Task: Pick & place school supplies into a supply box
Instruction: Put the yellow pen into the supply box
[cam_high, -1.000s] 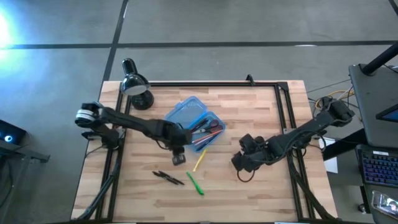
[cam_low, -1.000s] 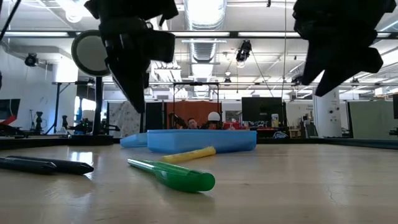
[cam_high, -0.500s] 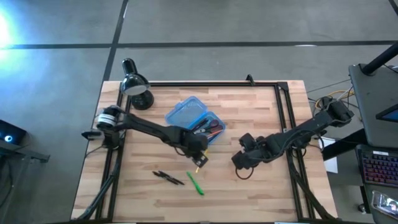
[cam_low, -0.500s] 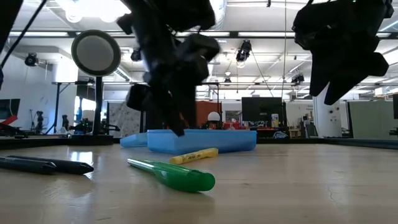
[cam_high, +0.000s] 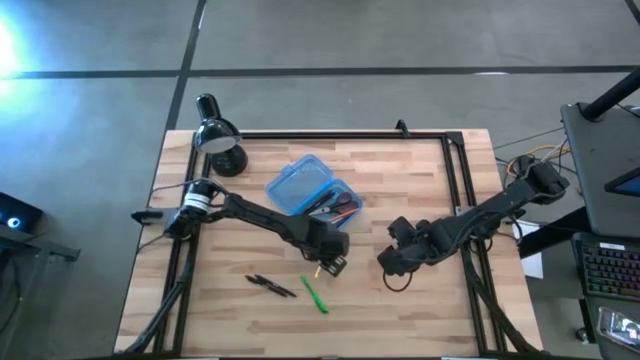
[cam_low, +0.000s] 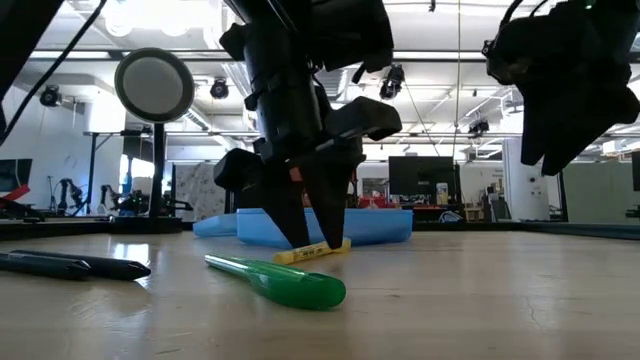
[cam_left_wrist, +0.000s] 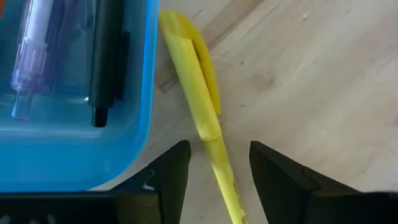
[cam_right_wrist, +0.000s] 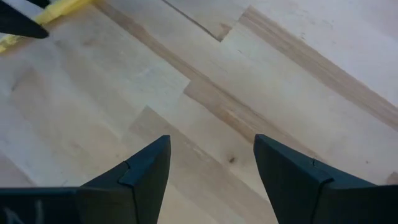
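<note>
The blue supply box lies open on the table, with dark pens and red-handled scissors in its nearer half. A yellow pen lies flat on the table just by the box's edge. My left gripper is open and down at the table, one finger on each side of the yellow pen, with a gap on both sides. A green pen and dark pens lie nearer the front. My right gripper is open and empty above bare wood.
A black desk lamp stands at the far left corner. A black frame rail runs along the table's far edge and sides. Bare wood lies between the two grippers and along the right half.
My left gripper has gone from beside the box toward the table's right and near edge and has come down, so its open fingers now straddle the yellow pen. The pen lies where it was.
</note>
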